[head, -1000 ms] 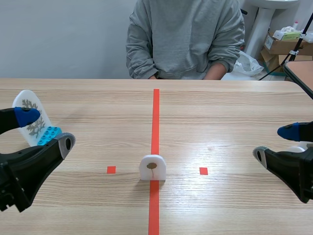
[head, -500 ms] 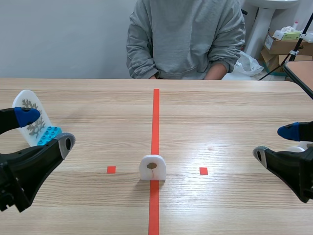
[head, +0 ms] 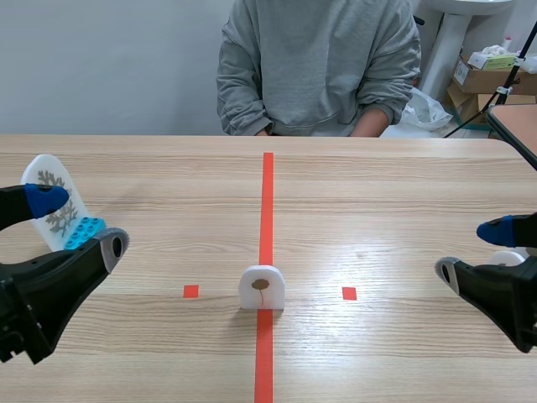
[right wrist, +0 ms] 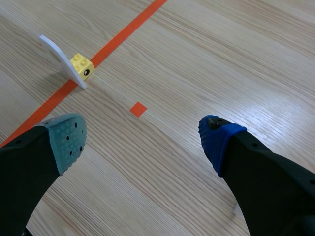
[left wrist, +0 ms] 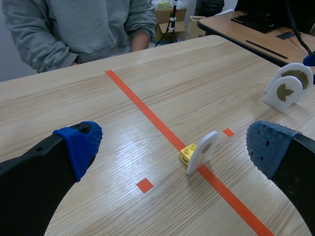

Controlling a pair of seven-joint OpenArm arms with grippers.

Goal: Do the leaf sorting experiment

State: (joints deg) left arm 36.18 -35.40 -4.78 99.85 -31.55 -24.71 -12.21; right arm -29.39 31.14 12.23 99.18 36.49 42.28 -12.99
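A small white arch-shaped card (head: 262, 287) with a brown leaf picture stands upright on the red centre line, propped by a yellow brick (left wrist: 187, 152) behind it; the card (right wrist: 62, 60) also shows ahead of the right gripper. At the far left a taller white card (head: 52, 197) with a grey leaf stands on a blue brick (head: 84, 232). Two more white leaf cards (left wrist: 288, 88) stand at the table's right edge. My left gripper (head: 75, 222) is open well above the table at the left, beside the grey-leaf card. My right gripper (head: 478, 249) is open at the right. Both hold nothing.
A person in a grey sweatshirt (head: 317, 63) sits across the table with forearms at its far edge. Red tape line (head: 267, 218) runs down the middle, with small red squares (head: 191, 291) either side. Another table (head: 516, 126) and boxes stand at the back right.
The right gripper has shifted very slightly to the right and down. Nothing else has moved.
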